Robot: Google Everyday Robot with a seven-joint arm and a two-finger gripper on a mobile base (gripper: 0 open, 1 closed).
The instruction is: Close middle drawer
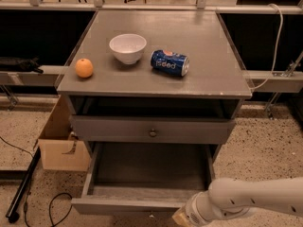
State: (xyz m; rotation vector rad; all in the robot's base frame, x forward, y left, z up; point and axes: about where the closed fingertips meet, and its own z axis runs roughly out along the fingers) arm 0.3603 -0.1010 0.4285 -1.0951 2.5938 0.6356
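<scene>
Just left of the pincer (182,217), the middle drawer (124,205) juts wide open; pincer seemingly placed to shove it, grip state untellable.

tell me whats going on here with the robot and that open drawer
The robot's arm comes in from the lower right, with its end effector low at the right end of the middle drawer front. That drawer is pulled far out and looks empty; it is not yet closed. The drawer above sits nearly shut. On the cabinet top, an orange, a white bowl and a blue can on its side lie untouched.
</scene>
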